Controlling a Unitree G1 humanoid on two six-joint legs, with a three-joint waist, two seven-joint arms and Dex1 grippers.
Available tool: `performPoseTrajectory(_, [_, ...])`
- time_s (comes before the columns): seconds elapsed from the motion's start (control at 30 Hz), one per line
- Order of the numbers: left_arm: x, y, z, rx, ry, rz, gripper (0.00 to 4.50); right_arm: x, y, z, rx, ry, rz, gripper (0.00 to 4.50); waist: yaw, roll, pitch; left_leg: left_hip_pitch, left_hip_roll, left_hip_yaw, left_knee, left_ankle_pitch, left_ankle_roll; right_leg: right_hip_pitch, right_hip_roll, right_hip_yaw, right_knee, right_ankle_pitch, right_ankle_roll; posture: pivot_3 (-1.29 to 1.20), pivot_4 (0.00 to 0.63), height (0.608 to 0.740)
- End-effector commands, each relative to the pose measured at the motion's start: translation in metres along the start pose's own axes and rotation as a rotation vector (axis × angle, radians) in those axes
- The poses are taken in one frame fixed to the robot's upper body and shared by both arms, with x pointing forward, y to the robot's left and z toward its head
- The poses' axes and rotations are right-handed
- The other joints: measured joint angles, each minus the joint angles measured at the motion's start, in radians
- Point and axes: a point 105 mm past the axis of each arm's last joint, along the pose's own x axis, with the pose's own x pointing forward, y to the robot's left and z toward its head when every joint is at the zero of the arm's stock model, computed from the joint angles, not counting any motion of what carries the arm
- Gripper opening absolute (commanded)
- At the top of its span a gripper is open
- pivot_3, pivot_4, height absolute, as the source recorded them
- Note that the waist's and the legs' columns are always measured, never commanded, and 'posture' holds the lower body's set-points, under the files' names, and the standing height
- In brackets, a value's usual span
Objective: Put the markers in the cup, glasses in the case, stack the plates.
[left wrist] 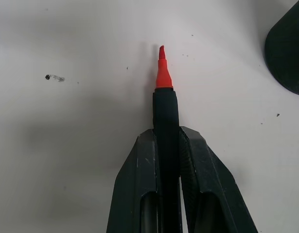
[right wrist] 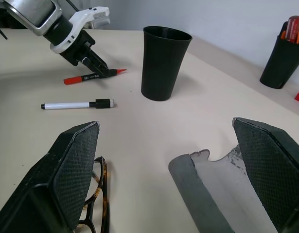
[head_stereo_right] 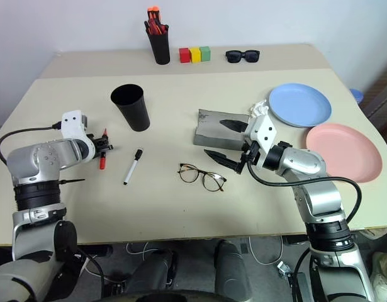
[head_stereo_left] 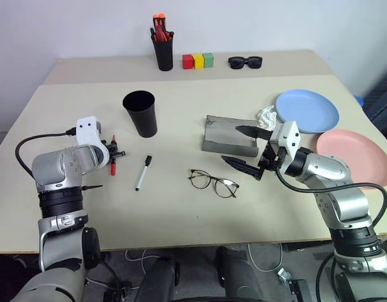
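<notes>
Black fingers [left wrist: 154, 189] of the left gripper [left wrist: 166, 145] clamp the red-tipped marker [left wrist: 165, 104], its tip over the table [left wrist: 66, 145]. From the right wrist, that marker lies beside the white marker [right wrist: 76, 104] near the cup [right wrist: 164, 63], while the right gripper [right wrist: 173, 170] gapes wide between glasses [right wrist: 93, 204] and case [right wrist: 212, 194].

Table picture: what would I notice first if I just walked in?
Probably the left end effector, shut on the red-tipped marker lying on the table, beside the black cup. Next, the blue plate and pink plate side by side near the right edge, by the open right end effector.
</notes>
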Motion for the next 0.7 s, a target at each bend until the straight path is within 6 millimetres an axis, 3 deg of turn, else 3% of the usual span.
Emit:
performPoseTrajectory(0.03, [-0.021, 0.011, 0.052, 0.090, -0.306, 0.047, 0.03, -0.001, -0.005, 0.013, -0.046, -0.033, -0.010, 4.50, 0.000, 0.000, 0.000, 0.000, 0.000, 0.000, 0.000, 0.000, 0.000, -0.001, 0.000, 0.000, 0.000, 0.000, 0.000, 0.00, 0.150, 0.740])
performPoseTrajectory(0.2, [-0.036, 0.016, 0.079, 0.184, -0.565, 0.111, 0.03, 0.000, -0.009, 0.013, -0.051, -0.032, -0.013, 4.50, 0.004, 0.000, 0.000, 0.000, 0.000, 0.000, 0.000, 0.000, -0.001, -0.001, 0.000, 0.000, -0.001, 0.000, -0.001, 0.00, 0.150, 0.740])
performPoseTrajectory(0.37, [-0.060, -0.012, 0.115, 0.215, -0.886, 0.026, 0.03, 0.004, -0.010, 0.014, -0.055, -0.040, -0.012, 4.50, 0.010, 0.000, 0.000, -0.001, 0.000, 0.000, 0.001, 0.000, -0.001, 0.000, -0.001, 0.000, -0.001, 0.001, -0.001, 0.00, 0.150, 0.740])
performPoseTrajectory(0.7, [-0.099, -0.033, 0.136, 0.203, -1.186, -0.135, 0.03, 0.002, -0.010, 0.014, -0.052, -0.037, -0.024, 4.50, 0.003, 0.000, 0.000, -0.001, 0.000, 0.001, 0.000, 0.000, 0.000, 0.000, -0.001, 0.000, -0.001, 0.001, -0.001, 0.00, 0.150, 0.740])
